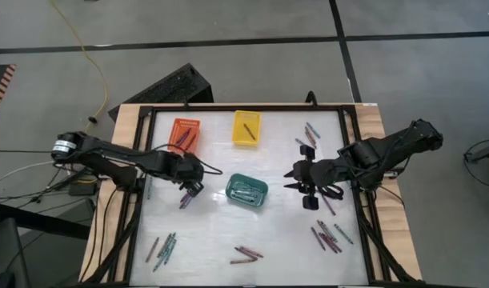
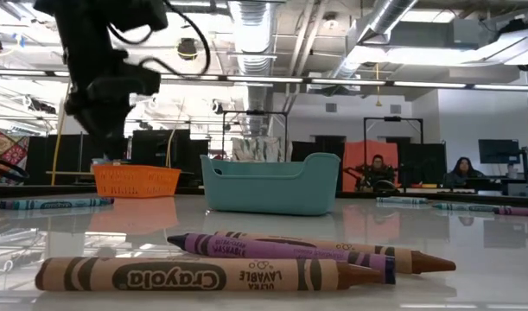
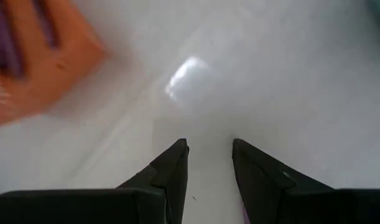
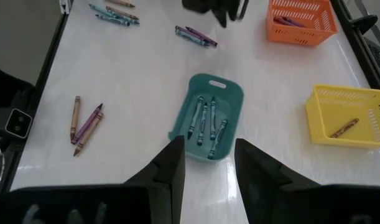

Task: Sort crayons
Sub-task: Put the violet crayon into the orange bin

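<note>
sorting partly done, much left, by my reading.

in the baskets: green basket mid-table holds several teal crayons, laid lengthwise. yellow basket at the far edge holds one brownish crayon. orange basket beside it holds a few purple ones, count unclear.

loose on the table: a small group near the front left corner; three or so at front centre, seen close in the low view as brown and purple sticks; a bunch at front right; a few at the far right side; a small clump just beside the left tool. mixed colours in every group, so each pile needs splitting.

left tool hovers low between the orange and green baskets, fingers parted a moderate gap. nothing visible between them; a sliver of purple shows at one finger's edge, cannot tell whether it is a crayon on the table below.

right tool sits just right of the green basket, raised, pointing toward it; fingers parted about the same, empty.

judgement: roughly a third or less sorted. neither tool carries anything, so the next step is a fresh pick, likely the clump nearest the left tool.
</note>
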You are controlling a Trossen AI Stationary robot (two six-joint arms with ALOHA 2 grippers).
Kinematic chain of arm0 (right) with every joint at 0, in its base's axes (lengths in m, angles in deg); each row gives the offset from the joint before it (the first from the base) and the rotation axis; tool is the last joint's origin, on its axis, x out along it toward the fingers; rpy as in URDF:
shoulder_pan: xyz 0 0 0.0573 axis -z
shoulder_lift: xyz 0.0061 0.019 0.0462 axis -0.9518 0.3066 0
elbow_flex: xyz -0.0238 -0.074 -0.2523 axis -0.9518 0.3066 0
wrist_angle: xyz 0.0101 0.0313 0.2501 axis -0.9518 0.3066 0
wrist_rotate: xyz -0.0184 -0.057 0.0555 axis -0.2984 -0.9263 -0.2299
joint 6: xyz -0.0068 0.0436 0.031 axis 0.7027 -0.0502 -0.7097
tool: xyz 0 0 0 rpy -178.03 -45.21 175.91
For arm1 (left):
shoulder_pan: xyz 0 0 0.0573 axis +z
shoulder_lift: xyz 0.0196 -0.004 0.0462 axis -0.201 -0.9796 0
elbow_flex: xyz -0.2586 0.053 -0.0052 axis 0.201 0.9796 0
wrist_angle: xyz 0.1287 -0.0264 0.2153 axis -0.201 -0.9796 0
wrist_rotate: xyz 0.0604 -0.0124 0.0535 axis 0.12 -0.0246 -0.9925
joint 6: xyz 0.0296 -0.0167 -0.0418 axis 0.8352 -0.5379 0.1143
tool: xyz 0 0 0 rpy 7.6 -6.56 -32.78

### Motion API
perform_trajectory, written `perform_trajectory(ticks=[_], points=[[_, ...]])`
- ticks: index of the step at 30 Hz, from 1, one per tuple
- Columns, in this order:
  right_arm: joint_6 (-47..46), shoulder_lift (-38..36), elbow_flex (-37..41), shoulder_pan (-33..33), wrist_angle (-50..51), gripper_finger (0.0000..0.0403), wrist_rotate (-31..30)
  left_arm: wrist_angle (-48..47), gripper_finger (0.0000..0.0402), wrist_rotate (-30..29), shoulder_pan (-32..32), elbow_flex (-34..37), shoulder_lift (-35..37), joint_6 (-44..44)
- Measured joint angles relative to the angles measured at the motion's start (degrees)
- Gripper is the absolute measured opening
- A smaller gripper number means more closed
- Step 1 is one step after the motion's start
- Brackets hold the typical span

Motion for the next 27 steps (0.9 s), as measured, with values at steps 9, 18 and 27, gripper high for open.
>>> perform_trajectory(ticks=[9, 18, 27], points=[[-0.9, 0.0, 0.0, 0.0, -0.1, 0.0132, -0.1, 3.9, 0.0116, 2.1, -0.6, 0.0, -5.5, -1.3], [-1.0, 0.0, 0.0, 0.0, 0.1, 0.0132, -0.1, 3.9, 0.0116, 3.0, -1.5, 0.0, -6.7, -4.0], [-1.4, 0.0, 0.0, -0.2, 0.0, 0.0132, -0.1, 5.2, 0.0116, 3.2, -2.6, -0.1, -11.1, -4.4]])
